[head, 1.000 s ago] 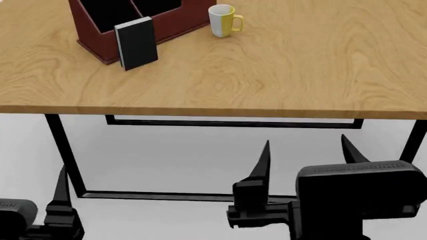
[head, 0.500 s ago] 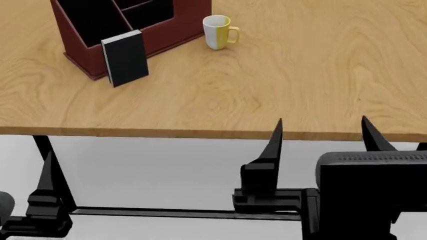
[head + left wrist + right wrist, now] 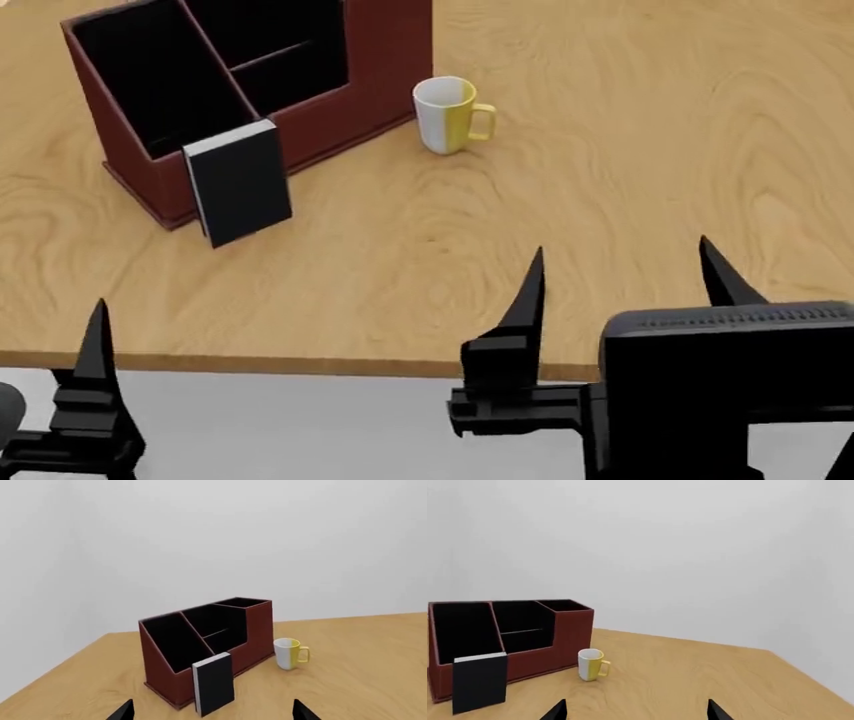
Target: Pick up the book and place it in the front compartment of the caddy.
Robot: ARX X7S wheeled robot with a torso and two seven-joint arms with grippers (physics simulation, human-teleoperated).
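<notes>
A: Where is the thin black hardcover book (image 3: 239,182) found?

B: It is seen standing upright, propped against the front wall of the long dark red leather-look caddy (image 3: 334,115), at about ten o'clock on the pale wooden table (image 3: 627,150) in the head view. A white and yellow ceramic mug (image 3: 451,115) is set just beside the caddy, towards twelve o'clock.

A: How are the grippers held?

B: The right gripper (image 3: 621,285) is held with its fingers spread wide and nothing between them, at five o'clock near the table's near edge, well apart from the book. Only one finger of the left gripper (image 3: 96,345) is shown in the head view, at seven o'clock; in its wrist view two tips (image 3: 122,711) are seen far apart, so it is judged spread and empty too.

A: How is the book expected to handle?

B: It is judged stiff and fairly light, with a smooth cover that may slip. Being only leaned, it could be toppled by a nudge.

A: Where should it be taken hold of?

B: The upper edge is best pinched across the thin thickness, cover to cover, since that edge stands free near the caddy's rim. The left gripper is the nearer one. Once lifted, the book would be lowered into the front compartment (image 3: 147,75) directly behind it.
</notes>
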